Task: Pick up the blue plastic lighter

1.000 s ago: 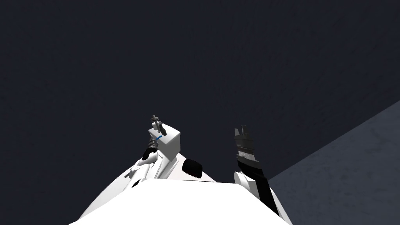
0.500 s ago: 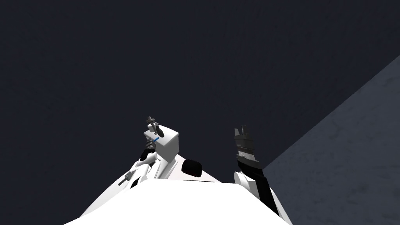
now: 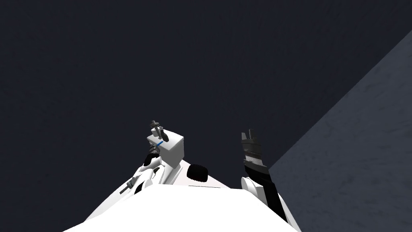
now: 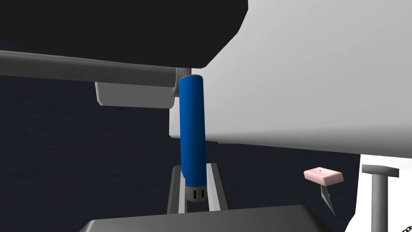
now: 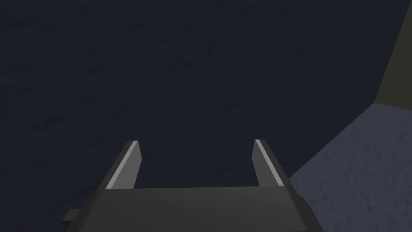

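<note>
The blue lighter point(image 4: 192, 129), a slim cylinder with a grey cap, stands between the two fingers of my left gripper point(image 4: 195, 167), which press its sides near the capped end. In the head view the lighter point(image 3: 160, 143) is a short blue streak on top of a small white box-shaped stand point(image 3: 171, 150), with my left gripper point(image 3: 155, 150) at the stand's near left edge. My right gripper point(image 3: 250, 136) hangs apart to the right over the dark floor, and its fingers point(image 5: 124, 165) stand wide open with nothing between them.
A small dark cross-shaped object point(image 3: 156, 125) sits at the stand's far corner. In the left wrist view a pink block point(image 4: 323, 176) with a grey point lies beyond the lighter, under a large white surface point(image 4: 314, 76). A lighter floor area point(image 3: 362, 161) spreads at the right.
My left gripper's fingers have come together on the blue lighter. The head view has turned, so the lighter floor area at the right takes up more of the picture. The right arm has stayed still.
</note>
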### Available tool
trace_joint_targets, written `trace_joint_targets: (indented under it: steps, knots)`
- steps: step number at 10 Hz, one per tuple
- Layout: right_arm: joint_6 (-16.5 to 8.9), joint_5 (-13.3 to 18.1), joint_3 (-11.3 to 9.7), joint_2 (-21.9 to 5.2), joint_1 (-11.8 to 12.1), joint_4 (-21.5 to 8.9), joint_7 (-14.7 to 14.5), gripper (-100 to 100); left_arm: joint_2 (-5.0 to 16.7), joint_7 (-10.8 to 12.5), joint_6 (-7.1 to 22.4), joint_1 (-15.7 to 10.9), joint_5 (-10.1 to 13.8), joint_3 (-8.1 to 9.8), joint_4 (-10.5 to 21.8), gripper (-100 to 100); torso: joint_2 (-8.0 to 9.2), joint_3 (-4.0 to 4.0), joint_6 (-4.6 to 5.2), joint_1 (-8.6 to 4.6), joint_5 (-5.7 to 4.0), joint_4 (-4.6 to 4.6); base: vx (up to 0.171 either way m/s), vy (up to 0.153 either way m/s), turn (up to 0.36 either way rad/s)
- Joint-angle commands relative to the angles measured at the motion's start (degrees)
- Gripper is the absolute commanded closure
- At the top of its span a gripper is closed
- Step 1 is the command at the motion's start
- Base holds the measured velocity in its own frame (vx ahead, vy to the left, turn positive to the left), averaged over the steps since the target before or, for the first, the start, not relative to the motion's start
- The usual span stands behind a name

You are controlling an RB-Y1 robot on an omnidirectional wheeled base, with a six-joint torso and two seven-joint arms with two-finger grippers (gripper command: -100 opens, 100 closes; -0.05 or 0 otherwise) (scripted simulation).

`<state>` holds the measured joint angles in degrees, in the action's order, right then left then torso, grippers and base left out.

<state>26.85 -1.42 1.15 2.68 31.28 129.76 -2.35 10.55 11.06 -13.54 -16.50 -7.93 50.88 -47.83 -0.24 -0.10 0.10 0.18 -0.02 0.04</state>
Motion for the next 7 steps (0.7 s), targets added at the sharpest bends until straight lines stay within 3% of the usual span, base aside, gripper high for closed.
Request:
trace_joint_targets:
  steps: [1,3,4,5,7]
  knots:
    - [0.00,0.00,0.00,0.00,0.00,0.00,0.00,0,0.00,0.00,0.00,0.00,0.00,0.00,0.00,100,0.00,0.00,0.00,0.00,0.00,0.00,0.000,0.000,0.000]
    - [0.00,0.00,0.00,0.00,0.00,0.00,0.00,0,0.06,-0.01,-0.04,-0.03,-0.01,0.00,-0.05,100,-0.03,-0.03,0.01,0.03,0.06,-0.03,0.000,0.000,0.000]
    - [0.00,0.00,0.00,0.00,0.00,0.00,0.00,0,0.06,-0.02,-0.05,-0.03,-0.01,0.00,-0.05,0,-0.03,-0.03,0.01,0.03,0.06,-0.03,0.000,0.000,0.000]
    - [0.00,0.00,0.00,0.00,0.00,0.00,0.00,0,-0.02,1.03,0.08,0.57,0.02,-1.96,-0.65,100,-0.03,-0.03,0.01,0.03,0.06,-0.03,0.030,-0.036,0.187]
    - [0.00,0.00,0.00,0.01,0.01,0.00,0.00,0,0.04,2.38,0.39,1.38,0.04,-4.47,-1.41,100,-0.12,-0.09,-0.04,-0.18,0.03,-0.06,0.037,-0.062,0.200]
